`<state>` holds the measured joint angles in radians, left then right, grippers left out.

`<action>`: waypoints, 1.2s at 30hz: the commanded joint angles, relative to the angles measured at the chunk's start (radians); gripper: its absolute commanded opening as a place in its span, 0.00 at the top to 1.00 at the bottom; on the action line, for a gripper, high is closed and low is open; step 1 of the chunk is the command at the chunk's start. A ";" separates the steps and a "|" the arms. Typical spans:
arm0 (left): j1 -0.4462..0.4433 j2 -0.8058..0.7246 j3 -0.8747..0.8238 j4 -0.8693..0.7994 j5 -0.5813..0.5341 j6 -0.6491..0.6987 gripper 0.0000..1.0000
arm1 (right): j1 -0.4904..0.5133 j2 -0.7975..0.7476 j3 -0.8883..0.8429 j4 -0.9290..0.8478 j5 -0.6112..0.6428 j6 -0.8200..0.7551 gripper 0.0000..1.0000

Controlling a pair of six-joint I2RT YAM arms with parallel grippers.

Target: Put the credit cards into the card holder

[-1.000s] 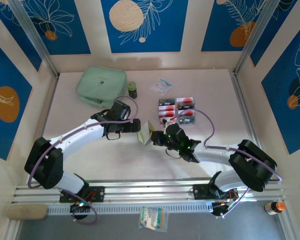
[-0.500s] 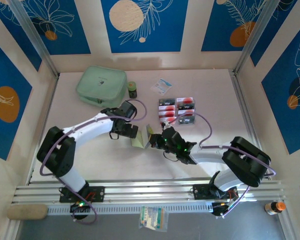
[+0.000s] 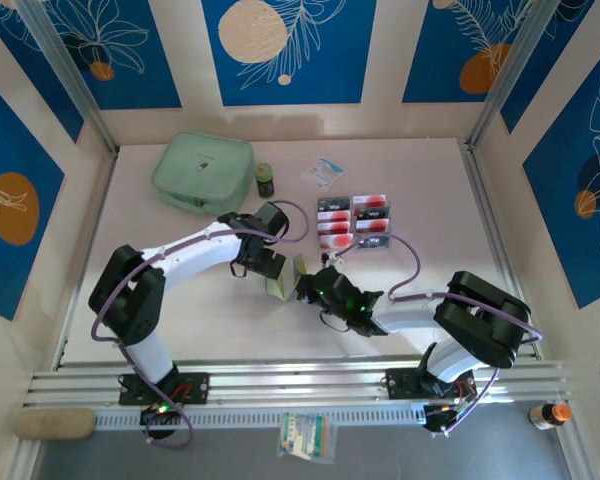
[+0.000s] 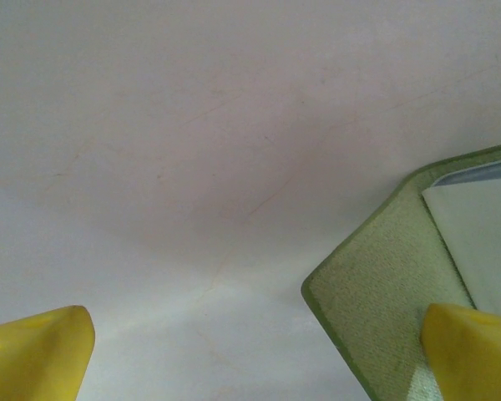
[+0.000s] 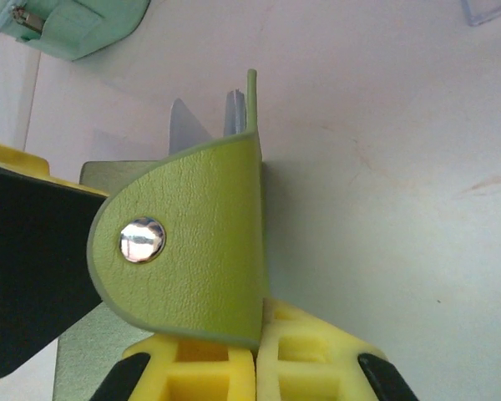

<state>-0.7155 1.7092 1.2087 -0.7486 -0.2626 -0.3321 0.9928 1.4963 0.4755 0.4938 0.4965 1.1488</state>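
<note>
Left fingers (image 3: 268,266): being held spread wide, low over the desk (image 3: 180,320). One yellow tip is being shown over bare desk, the other over the holder's open corner. Whether that tip is touching cannot be told.
Right fingers (image 5: 259,361): being pressed together on the holder's snap tab (image 5: 192,242), the tab being pinched from below.
Holder (image 3: 283,280): being kept mid-desk between the two sets of fingers, propped on edge and part open, with pale sleeves being shown inside.
Cards (image 3: 353,220): being left flat in a tidy block on the desk, behind the right fingers and apart from the holder.
Pouch (image 3: 202,172): being left at the back left, well apart from the holder.
</note>
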 commanded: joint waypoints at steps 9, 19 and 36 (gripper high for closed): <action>-0.014 0.030 -0.071 -0.050 -0.085 0.024 0.00 | 0.027 0.026 -0.006 -0.056 0.120 0.135 1.00; -0.014 0.098 -0.045 -0.059 -0.112 0.040 0.00 | 0.035 0.037 -0.005 -0.056 0.112 0.146 1.00; 0.008 -0.184 -0.063 0.175 0.215 -0.245 0.00 | 0.050 0.048 0.005 -0.044 0.109 0.138 1.00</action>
<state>-0.7136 1.5658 1.1534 -0.6491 -0.1432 -0.4850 1.0294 1.5311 0.4755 0.4511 0.5770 1.2766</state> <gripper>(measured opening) 0.998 0.045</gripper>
